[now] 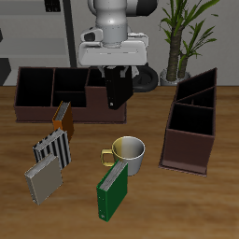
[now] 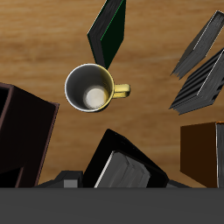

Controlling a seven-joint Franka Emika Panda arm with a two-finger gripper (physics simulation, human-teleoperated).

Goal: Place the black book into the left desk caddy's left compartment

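Note:
My gripper (image 1: 116, 86) is shut on the black book (image 1: 116, 96) and holds it upright above the table, in front of the broadside caddy. In the wrist view the black book (image 2: 114, 153) shows between my fingers, with the gripper (image 2: 122, 179) around it. The left desk caddy (image 1: 191, 121) is a dark-brown divided box standing narrow and slanting beside the mug, apart from my gripper. Its wall also shows in the wrist view (image 2: 22, 131).
A second dark-brown caddy (image 1: 47, 91) stands broadside at the back. A white mug (image 1: 128, 154) sits mid-table with a green book (image 1: 112, 189) in front of it. A brown book (image 1: 63, 117), a striped book (image 1: 53, 149) and a grey book (image 1: 42, 179) stand near the broadside caddy.

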